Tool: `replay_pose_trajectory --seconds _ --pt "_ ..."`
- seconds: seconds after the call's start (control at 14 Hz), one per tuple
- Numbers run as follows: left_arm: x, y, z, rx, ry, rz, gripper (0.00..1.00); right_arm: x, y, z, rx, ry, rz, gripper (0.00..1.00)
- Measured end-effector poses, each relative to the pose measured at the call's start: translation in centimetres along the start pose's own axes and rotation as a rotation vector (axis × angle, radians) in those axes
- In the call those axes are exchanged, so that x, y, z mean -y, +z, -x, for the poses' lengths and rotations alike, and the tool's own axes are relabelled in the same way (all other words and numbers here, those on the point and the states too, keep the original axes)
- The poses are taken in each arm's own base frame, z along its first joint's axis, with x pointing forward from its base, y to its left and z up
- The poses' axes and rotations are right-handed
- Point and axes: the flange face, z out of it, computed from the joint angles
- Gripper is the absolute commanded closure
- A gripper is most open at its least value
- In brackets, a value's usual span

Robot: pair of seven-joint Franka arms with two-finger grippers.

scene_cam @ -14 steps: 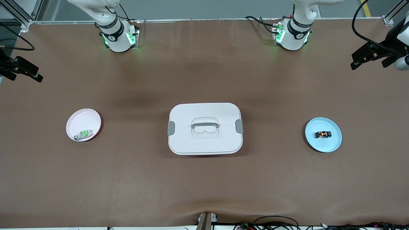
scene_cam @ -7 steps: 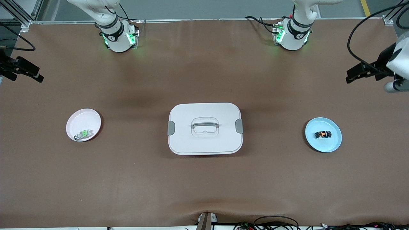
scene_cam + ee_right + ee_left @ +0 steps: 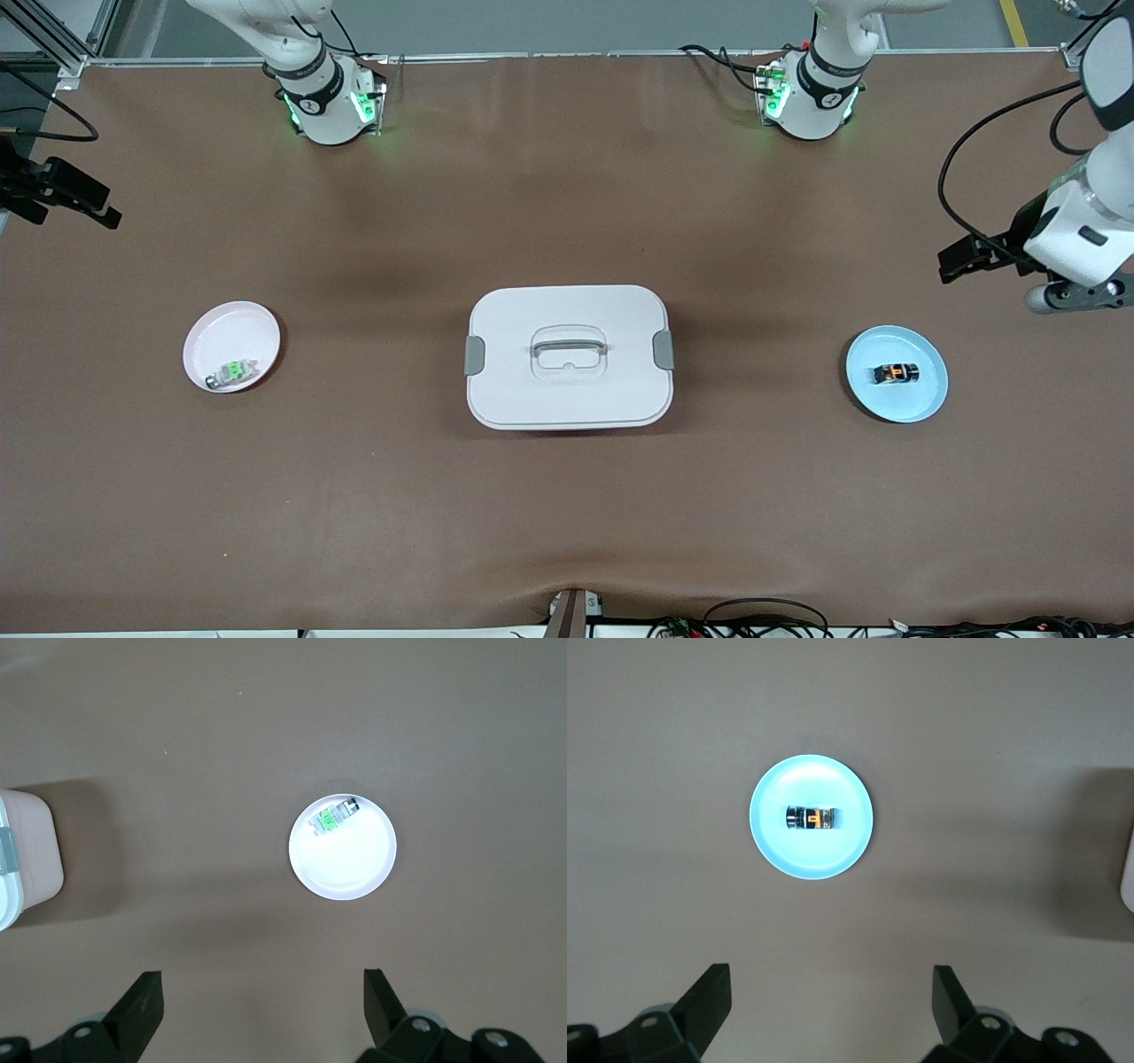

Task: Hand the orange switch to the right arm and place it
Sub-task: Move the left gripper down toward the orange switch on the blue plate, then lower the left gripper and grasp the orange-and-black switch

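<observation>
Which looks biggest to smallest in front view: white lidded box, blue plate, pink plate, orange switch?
1. white lidded box
2. blue plate and pink plate: look about alike, not ranked
3. orange switch, lying on the blue plate

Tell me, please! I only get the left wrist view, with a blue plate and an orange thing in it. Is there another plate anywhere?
Observer: Yes, a pink plate sits toward the right arm's end of the table.
Operator: Is something in it too?
Observer: A small clear-and-green component lies in it, at the rim nearer the front camera.
Operator: Where's the other gripper?
Observer: The right gripper hangs open over bare table beside that pink plate, just as your left gripper hangs open beside the blue one.
</observation>
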Motion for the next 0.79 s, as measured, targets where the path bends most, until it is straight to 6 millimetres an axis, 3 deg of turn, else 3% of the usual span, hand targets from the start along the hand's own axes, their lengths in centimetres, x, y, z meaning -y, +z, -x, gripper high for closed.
replay_pose_trajectory --seconds 0.57,0.79 --pt "2.5 10.2 -0.4 -0.030 0.049 -0.003 0.00 0.0 0.0 0.0 0.000 0.000 0.000 0.00" --pt "2.5 14.6 -0.7 -0.036 0.053 0.001 0.00 0.0 0.0 0.0 0.000 0.000 0.000 0.00"
